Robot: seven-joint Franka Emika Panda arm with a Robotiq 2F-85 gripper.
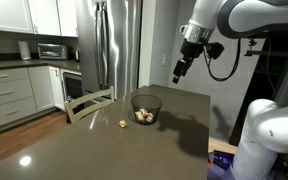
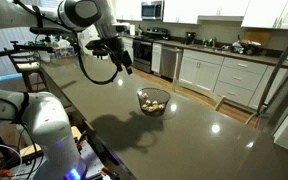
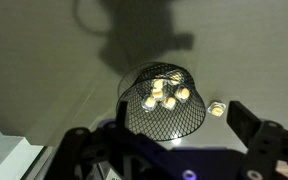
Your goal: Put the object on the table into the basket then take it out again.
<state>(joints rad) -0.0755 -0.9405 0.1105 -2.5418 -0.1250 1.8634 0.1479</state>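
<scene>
The dark wire-mesh basket (image 1: 146, 107) stands on the glossy dark table (image 1: 64, 150) and holds several pale cream lumps. It shows in both exterior views (image 2: 153, 101) and in the wrist view (image 3: 164, 110). One small cream object (image 1: 123, 123) lies on the table just beside the basket, also in the wrist view (image 3: 217, 109). My gripper (image 1: 179, 70) hangs well above the table, off to one side of the basket, open and empty. It also shows in an exterior view (image 2: 125, 62) and in the wrist view (image 3: 182, 116), fingers spread.
A steel fridge (image 1: 114, 40) and a counter with white cabinets (image 2: 234, 70) stand beyond the table. A chair back (image 1: 89, 100) is at the table's far edge. The robot's white base (image 1: 269, 140) is at the near corner.
</scene>
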